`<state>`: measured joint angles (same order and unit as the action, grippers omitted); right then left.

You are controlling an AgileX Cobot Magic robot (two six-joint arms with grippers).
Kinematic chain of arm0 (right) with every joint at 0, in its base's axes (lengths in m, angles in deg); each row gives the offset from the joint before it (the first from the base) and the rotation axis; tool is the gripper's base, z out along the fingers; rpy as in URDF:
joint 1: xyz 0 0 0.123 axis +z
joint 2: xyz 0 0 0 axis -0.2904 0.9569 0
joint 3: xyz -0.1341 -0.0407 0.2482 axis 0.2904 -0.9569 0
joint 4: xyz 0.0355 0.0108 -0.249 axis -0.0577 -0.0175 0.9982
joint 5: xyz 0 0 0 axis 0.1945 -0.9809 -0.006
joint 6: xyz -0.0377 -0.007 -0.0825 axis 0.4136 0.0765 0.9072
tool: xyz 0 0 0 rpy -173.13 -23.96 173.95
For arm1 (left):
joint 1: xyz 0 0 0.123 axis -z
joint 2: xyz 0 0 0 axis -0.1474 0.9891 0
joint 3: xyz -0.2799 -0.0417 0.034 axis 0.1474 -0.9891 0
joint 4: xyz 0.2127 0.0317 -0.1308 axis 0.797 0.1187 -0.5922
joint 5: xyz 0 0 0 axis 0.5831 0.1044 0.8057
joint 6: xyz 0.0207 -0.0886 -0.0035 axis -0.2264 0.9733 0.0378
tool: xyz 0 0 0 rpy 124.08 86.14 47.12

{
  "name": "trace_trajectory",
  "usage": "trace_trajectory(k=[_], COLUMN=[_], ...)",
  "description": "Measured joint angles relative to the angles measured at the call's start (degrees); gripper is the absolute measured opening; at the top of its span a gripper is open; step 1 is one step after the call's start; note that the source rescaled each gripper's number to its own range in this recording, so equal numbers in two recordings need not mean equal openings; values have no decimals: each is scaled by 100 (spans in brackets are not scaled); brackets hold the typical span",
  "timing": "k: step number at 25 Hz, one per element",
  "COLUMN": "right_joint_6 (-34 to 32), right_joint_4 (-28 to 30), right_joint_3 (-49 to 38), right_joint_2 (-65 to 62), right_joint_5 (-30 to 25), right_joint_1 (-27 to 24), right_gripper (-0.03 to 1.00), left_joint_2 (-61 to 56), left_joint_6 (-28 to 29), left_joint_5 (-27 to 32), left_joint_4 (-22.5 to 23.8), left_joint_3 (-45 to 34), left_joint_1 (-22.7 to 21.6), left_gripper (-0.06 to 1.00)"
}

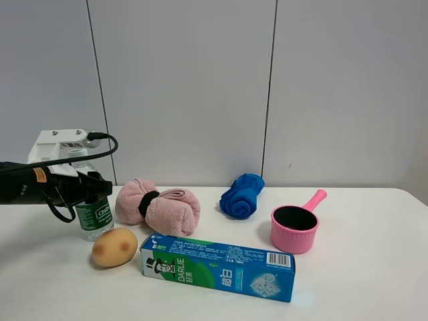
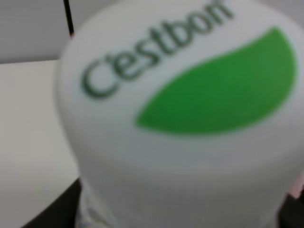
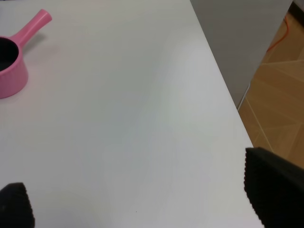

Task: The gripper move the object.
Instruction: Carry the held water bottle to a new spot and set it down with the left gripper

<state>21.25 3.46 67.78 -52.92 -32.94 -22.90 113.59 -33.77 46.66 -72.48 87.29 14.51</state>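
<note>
Working on the white table [image 1: 374, 267], leaving alone the toothpaste box [image 1: 217, 266] at 6 o'clock and the pink towel [image 1: 160, 207] near centre. Grasping step seemingly in hand: pinching the bottle [image 1: 94, 219], standing at 9 o'clock just beside the potato [image 1: 114, 247], with the left claw [image 1: 89, 189] pressed around its top. Holding the right claw [image 3: 137, 209] spread. Next, likely needing the left claw opened, letting go of the bottle.

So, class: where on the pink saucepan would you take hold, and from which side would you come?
Take the pink saucepan by its handle: it juts up toward the back right, slim and clear of neighbours. Probably come from the right, jaws across it.
</note>
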Motion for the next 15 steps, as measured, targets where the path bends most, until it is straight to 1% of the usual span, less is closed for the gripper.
trace_trajectory(k=[1,2,4,5,6,7,9,12,15], right_joint_6=[0,0,0,0,0,0,0,0,0], right_joint_4=[0,0,0,0,0,0,0,0,0], right_joint_3=[0,0,0,0,0,0,0,0,0], right_joint_2=[0,0,0,0,0,0,0,0,0], right_joint_5=[0,0,0,0,0,0,0,0,0], right_joint_1=[0,0,0,0,0,0,0,0,0], right_gripper=[100,100,100,100,100,100,100,100,100], left_joint_2=[0,11,36,48,48,48,48,5,-262], left_joint_6=[0,39,183,261,361,440,573,616,635], left_joint_5=[-10,-10,-10,-4,2,7,21,52,209], left_joint_4=[0,0,0,0,15,28,33,33,37], left_joint_3=[0,0,0,0,0,0,0,0,-7], left_joint_1=[0,0,0,0,0,0,0,0,0], left_gripper=[6,22,68,82,89,94,98,98,98])
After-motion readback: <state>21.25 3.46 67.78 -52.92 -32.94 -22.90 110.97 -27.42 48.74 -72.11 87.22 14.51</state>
